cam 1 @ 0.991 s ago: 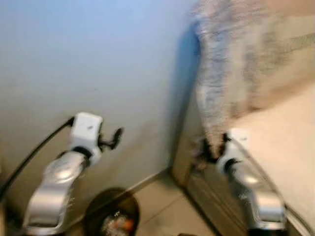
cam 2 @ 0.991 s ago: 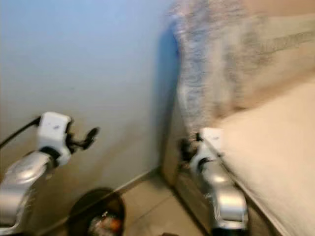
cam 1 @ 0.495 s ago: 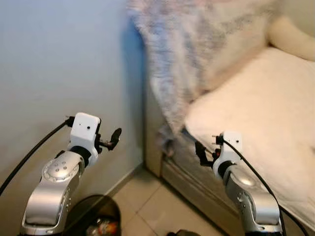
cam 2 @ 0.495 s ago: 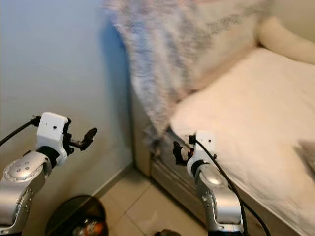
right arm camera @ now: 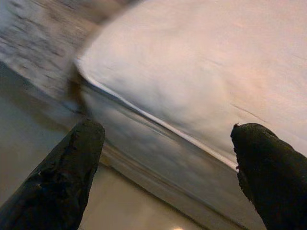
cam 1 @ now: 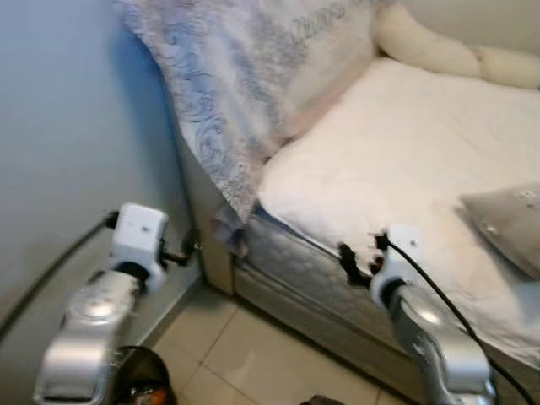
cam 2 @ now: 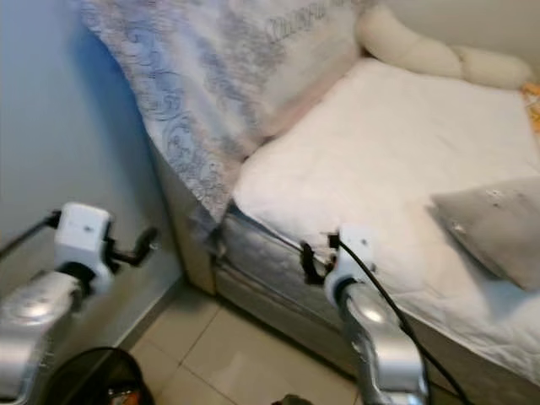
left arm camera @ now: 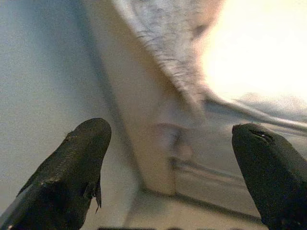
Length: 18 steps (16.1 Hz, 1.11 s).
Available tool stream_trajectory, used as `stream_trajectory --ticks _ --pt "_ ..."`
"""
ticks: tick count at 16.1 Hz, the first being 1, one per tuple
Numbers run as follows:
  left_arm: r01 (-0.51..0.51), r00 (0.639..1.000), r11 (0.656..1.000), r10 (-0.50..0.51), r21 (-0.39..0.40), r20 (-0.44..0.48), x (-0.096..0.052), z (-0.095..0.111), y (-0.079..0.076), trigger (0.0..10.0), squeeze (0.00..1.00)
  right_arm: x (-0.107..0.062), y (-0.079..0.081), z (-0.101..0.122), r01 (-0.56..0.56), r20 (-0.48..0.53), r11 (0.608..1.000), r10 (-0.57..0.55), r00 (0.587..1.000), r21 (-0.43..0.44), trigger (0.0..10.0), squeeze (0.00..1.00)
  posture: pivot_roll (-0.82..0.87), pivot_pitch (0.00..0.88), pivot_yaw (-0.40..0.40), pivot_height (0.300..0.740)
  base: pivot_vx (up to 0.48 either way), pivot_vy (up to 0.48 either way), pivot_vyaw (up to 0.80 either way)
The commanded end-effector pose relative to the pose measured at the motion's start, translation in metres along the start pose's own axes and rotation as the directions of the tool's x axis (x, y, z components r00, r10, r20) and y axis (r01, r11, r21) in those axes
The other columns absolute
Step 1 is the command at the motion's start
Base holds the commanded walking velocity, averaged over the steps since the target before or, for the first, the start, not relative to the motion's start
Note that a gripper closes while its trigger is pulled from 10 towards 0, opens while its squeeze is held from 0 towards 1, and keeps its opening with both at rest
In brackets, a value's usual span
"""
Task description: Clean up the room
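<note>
A line of grey lettering runs along the patterned blanket [cam 1: 245,76] that hangs over the head of the bed [cam 1: 405,160], at about twelve o'clock in the head views. The letters are too blurred and too small to read. No other text, label, brand, number or sign can be made out.

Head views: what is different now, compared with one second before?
The camera has swung right: the wall takes less of the picture, and more of the bed shows, with a grey pillow now in sight. Nothing was taken or released. Both arms stay raised, left pincer and right pincer open and empty; the bin remains on the floor.
</note>
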<state>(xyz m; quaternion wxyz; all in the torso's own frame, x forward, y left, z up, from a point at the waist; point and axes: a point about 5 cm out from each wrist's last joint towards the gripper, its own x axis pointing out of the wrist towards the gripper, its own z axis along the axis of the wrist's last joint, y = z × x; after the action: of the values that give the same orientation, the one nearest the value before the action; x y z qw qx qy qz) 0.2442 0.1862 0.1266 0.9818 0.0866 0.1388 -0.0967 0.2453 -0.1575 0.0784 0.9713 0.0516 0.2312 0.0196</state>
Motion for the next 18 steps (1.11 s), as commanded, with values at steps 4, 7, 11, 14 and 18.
stream_trajectory --ticks 4,7,11,14,18 --pt "-0.06 0.996 0.998 0.059 0.021 0.062 -0.002 0.01 0.011 10.0 0.0 -0.004 0.004 0.014 -0.08 0.076 0.997 0.082 0.994 -0.022 10.0 0.02 -0.06 0.0 -0.032 0.74 0.0 0.0 -0.73" --pt "-0.082 0.981 0.996 0.085 -0.026 0.176 -0.006 0.012 0.016 10.0 0.0 -0.012 0.005 0.017 -0.176 0.21 0.982 0.187 0.96 -0.068 10.0 0.0 -0.05 0.0 -0.033 0.74 0.0 0.0 -0.73" --pt "-0.099 0.982 0.994 0.105 -0.047 0.159 -0.013 -0.007 0.023 10.0 0.0 -0.018 -0.003 0.004 -0.205 0.227 0.973 0.224 0.948 -0.104 10.0 0.0 -0.06 0.0 -0.017 0.74 0.0 0.0 -0.73" --pt "-0.082 0.98 0.993 0.096 -0.087 0.177 -0.013 -0.01 0.021 10.0 0.0 -0.019 -0.011 0.004 -0.197 0.267 0.975 0.217 0.939 -0.099 10.0 0.0 -0.07 0.0 -0.016 0.74 0.0 0.0 -0.72" --pt "-0.089 0.973 0.991 0.108 -0.097 0.203 -0.012 -0.009 0.019 10.0 0.0 -0.012 -0.019 0.002 -0.17 0.291 0.983 0.184 0.939 -0.072 10.0 0.0 -0.09 0.0 -0.004 0.74 0.0 0.0 -0.7"
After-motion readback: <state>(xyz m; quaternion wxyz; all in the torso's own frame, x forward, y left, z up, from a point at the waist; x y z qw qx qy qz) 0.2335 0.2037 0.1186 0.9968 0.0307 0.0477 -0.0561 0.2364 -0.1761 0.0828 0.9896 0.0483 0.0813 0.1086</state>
